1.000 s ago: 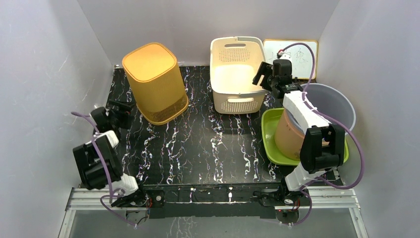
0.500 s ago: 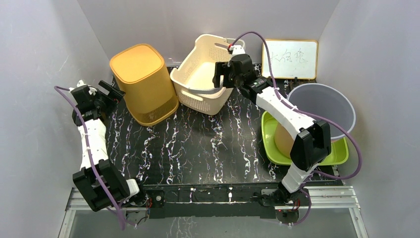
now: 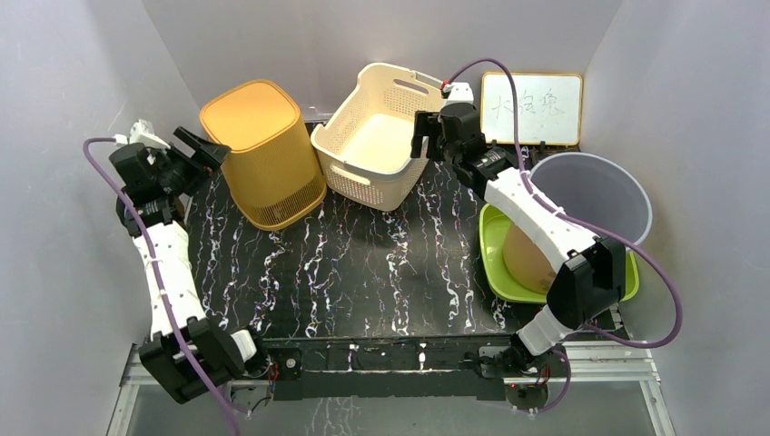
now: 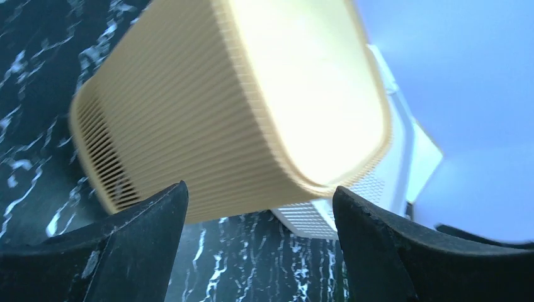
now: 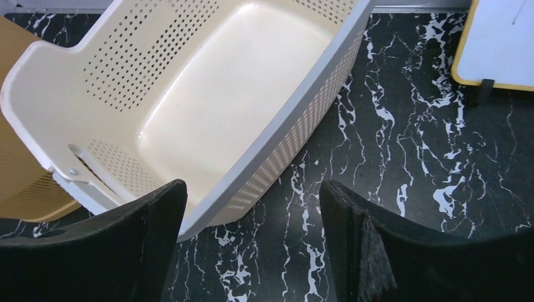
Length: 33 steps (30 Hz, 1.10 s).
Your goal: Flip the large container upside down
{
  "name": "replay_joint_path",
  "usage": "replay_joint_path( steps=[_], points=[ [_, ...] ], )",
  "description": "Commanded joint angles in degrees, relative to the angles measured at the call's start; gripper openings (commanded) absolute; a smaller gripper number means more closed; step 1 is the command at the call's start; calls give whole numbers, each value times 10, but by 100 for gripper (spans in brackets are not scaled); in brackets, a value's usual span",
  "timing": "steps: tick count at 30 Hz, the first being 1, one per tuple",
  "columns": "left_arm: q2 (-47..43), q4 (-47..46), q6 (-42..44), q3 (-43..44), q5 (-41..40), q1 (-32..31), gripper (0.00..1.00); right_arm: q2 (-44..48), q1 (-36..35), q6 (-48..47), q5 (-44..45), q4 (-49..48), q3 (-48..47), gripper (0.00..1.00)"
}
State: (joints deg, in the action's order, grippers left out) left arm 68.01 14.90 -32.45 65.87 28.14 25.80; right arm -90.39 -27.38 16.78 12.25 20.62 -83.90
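Cream basket, just one, sits tilted on the worktop with its opening up. Its lower corner pokes in between our right fingers, which are spread wide and gripping nothing. Left fingers gape empty too, with one yellow bin dead ahead of them. We also count one grey bucket, one green tray and one whiteboard. Tan pot in the tray is mostly hidden behind the right arm.

The marbled table is carrying a yellow bin, a cream basket, a green tray and perhaps a bucket.
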Motion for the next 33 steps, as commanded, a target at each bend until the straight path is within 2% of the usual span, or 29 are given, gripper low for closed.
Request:
replay_joint_path(
  steps=[1,6,10,15,17,22,29,33],
  points=[
    [-61,-61,-30,40,101,-10,82,18,-3,13,74,-44,-18,77],
    [-54,-156,-82,52,201,-46,78,7,13,66,82,-89,13,80],
    [-39,-64,6,86,157,-149,72,-19,23,80,72,-91,4,80],
    [-9,-28,60,72,120,-290,71,-33,36,86,68,-99,9,80],
    [-4,-19,80,52,84,-322,71,-34,43,90,61,-104,16,80],
    [14,-51,102,-20,8,-329,71,-32,59,93,47,-112,31,80],
    [71,-183,109,-102,-90,-329,71,-33,82,87,29,-116,42,80],
    [88,-247,119,-131,-183,-329,73,-31,94,85,19,-122,51,80]
  ],
)
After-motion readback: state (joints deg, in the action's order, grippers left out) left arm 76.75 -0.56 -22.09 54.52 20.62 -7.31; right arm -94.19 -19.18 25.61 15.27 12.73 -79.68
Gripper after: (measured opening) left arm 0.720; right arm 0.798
